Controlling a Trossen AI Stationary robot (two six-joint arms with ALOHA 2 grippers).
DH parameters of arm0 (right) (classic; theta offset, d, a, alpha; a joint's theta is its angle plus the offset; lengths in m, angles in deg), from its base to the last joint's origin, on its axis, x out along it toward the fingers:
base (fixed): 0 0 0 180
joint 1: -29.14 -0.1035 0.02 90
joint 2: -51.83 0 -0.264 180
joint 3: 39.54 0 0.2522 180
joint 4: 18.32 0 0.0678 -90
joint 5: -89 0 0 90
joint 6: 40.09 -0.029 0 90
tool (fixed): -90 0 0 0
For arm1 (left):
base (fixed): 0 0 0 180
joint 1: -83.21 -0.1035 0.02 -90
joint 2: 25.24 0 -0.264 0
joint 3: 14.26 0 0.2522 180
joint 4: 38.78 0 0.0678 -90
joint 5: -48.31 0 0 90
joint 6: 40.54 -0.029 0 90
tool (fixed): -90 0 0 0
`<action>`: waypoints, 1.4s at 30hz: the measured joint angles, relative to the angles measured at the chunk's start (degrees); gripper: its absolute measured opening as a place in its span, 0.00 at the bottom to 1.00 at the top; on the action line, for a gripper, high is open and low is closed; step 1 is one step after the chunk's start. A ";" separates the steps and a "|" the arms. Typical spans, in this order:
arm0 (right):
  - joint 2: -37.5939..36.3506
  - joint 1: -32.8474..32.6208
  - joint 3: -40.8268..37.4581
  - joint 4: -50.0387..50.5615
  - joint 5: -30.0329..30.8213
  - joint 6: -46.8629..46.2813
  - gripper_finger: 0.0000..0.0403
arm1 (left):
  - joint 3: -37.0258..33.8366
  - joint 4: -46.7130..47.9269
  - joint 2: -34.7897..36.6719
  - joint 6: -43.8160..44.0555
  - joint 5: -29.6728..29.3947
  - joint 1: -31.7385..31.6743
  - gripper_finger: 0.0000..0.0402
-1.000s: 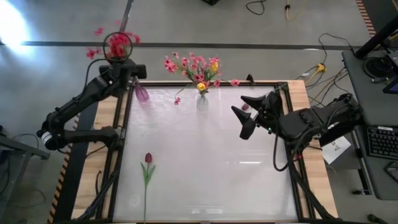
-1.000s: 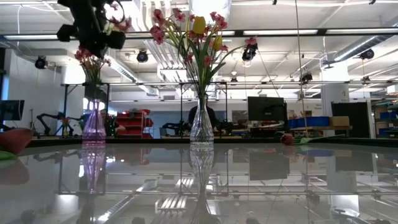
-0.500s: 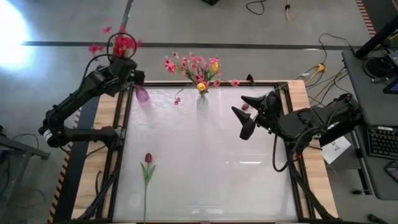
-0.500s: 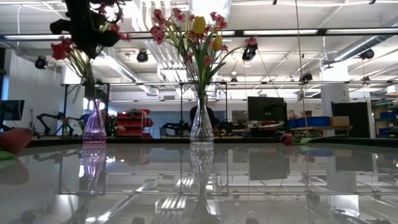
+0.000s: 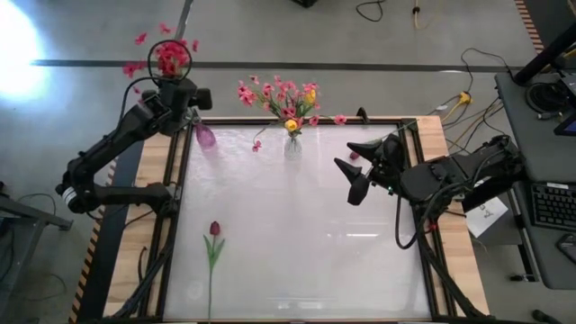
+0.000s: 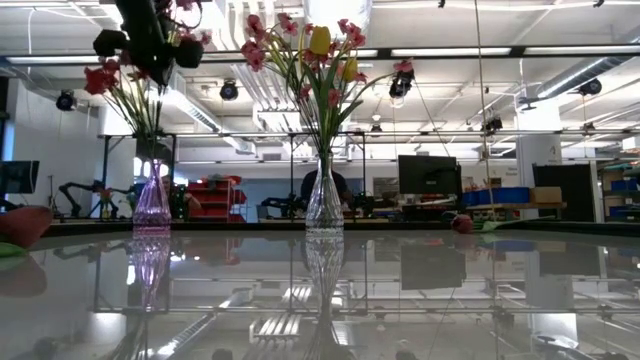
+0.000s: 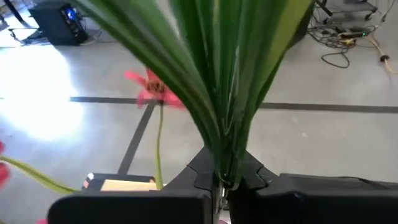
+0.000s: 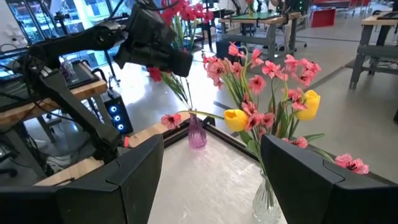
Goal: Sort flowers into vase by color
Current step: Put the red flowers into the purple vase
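Observation:
My left gripper is shut on a spray of red flowers above the purple vase at the table's far left; its green stems run down to the vase's neck. A clear vase at the far middle holds pink and yellow flowers. A dark-red bud on a green stem lies on the table near the left. Another bud lies by my right gripper, which hovers open, holding nothing. My left gripper pinches the bundled green stems and leaves of the red spray between its two fingers, below the blossoms. The fingers come slanting from the table's near left and lie across the stems. The spray stands roughly upright, blossoms above the fingers, lower stems reaching the purple vase's mouth.
A pink blossom from the clear vase's bouquet hangs out between the two vases. Wooden rails and a black frame border the glossy white tabletop. Cables and a desk are off to the right.
My left gripper has swayed a little over the purple vase. The red spray's blossoms have swung outward toward the table's left edge, while its lower stems have stayed at the vase's neck.

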 joint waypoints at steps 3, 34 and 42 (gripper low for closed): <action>0.00 0.00 0.00 0.00 0.00 0.00 0.65 | -2.50 -3.50 0.02 0.43 0.30 0.02 0.00; 0.02 -0.26 0.00 2.22 -2.74 -6.16 0.67 | -17.93 -11.73 -3.44 13.82 13.89 -3.55 0.33; 0.48 -0.26 -0.02 2.61 -3.64 -7.24 0.67 | -10.69 -8.70 -3.65 8.05 15.27 -3.95 0.54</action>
